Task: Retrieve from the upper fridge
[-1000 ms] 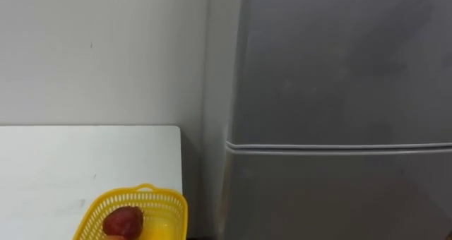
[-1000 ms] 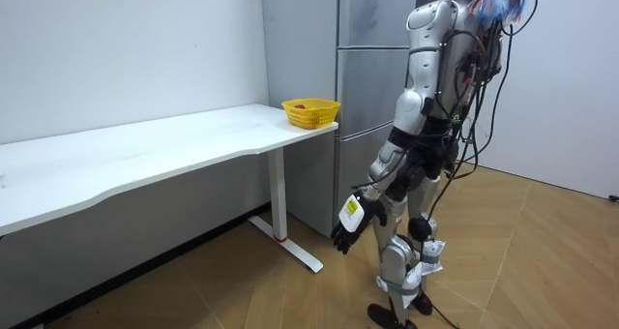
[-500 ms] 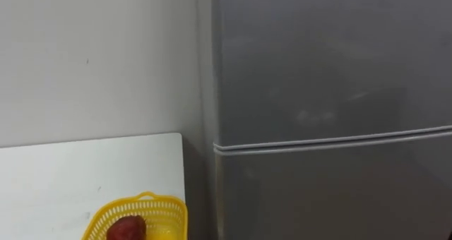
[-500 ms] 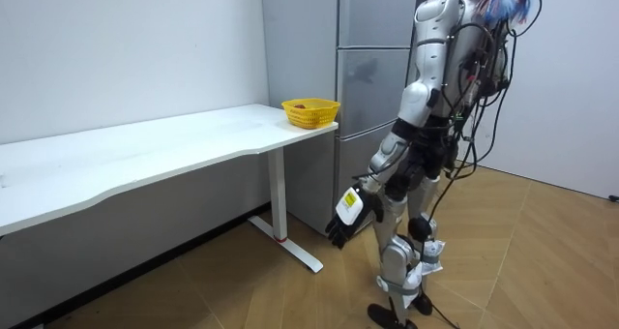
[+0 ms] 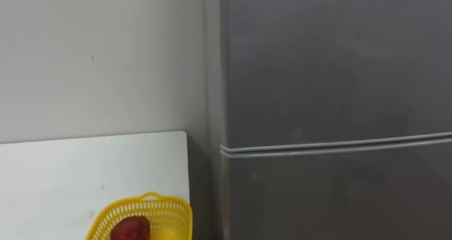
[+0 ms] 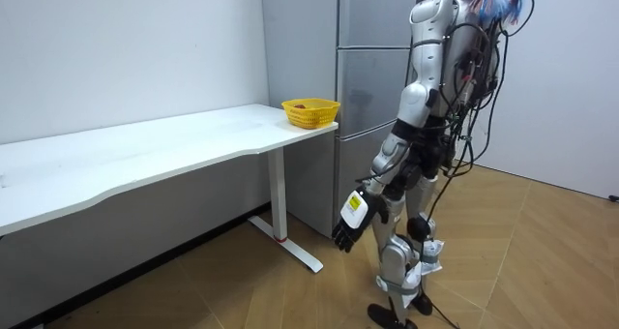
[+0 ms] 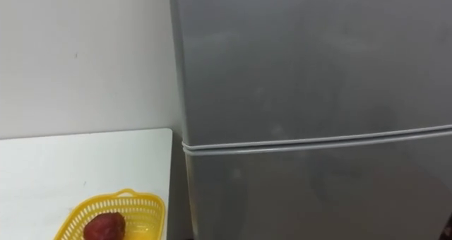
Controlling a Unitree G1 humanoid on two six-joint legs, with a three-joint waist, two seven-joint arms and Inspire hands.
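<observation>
I'm looking at a tall grey metal three-door fridge (image 5: 332, 92) straight ahead in the head camera. Its upper door (image 5: 332, 63) is shut flush against the body. A pale horizontal seam (image 5: 332, 145) separates it from the door below (image 5: 332, 198), which is shut as well. Whatever there is to fetch lies behind that upper door, so I cannot see it or say what it is.

To the left of the fridge, against the plain white wall (image 5: 92, 56), is a long white rectangular table (image 5: 70, 169). A narrow dark gap separates its right edge from the fridge's side. A yellow perforated plastic basket (image 5: 173, 222) sits at the table's right corner, close to the edge nearest the fridge. Inside it rests a dark red rounded fruit (image 5: 131, 228), towards the basket's left side.

In the room view the robot stands upright on the wooden plank floor (image 6: 290, 300), just in front of the fridge and facing it, with the table's end off to its left. Its left hand (image 6: 345, 232) hangs low beside the thigh, well below the table top. The dark fingers are loose and relaxed, holding nothing and touching nothing.
</observation>
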